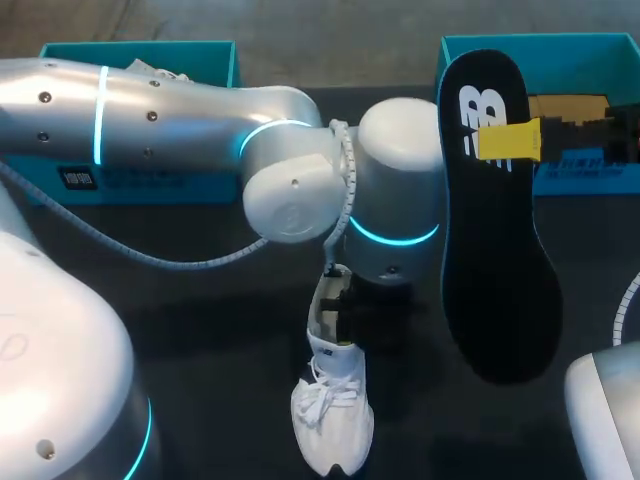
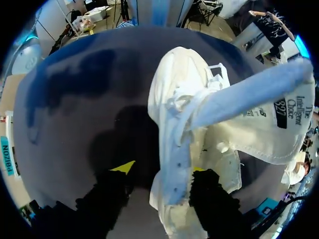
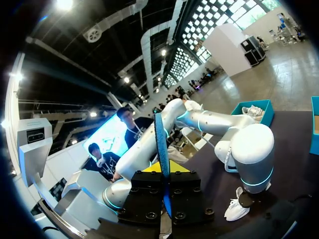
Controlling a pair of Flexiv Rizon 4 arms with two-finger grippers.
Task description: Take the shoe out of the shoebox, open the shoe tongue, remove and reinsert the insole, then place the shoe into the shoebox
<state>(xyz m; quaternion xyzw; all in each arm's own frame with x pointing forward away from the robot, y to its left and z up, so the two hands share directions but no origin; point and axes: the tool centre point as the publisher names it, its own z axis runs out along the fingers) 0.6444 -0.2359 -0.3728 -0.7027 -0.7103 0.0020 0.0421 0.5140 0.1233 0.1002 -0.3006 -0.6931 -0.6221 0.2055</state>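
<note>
A white shoe [image 1: 332,425] rests on the dark table near the front, toe toward me. My left gripper [image 1: 338,300] is opening at its heel opening. In the left wrist view the shoe [image 2: 179,84] has its tongue [image 2: 249,94] folded out. The left gripper [image 2: 160,168] stands open astride the shoe's side wall, one finger inside and the other outside, clear of it. My right gripper [image 1: 510,140] is shut on a black insole [image 1: 500,280], held up above the table. The right wrist view shows the insole [image 3: 160,134] edge-on between the fingers of that gripper [image 3: 162,169].
A teal shoebox [image 1: 590,60] stands at the back right, behind the raised insole. A second teal box [image 1: 210,55] at the back left holds another white shoe. My left arm [image 1: 300,180] spans the table's middle.
</note>
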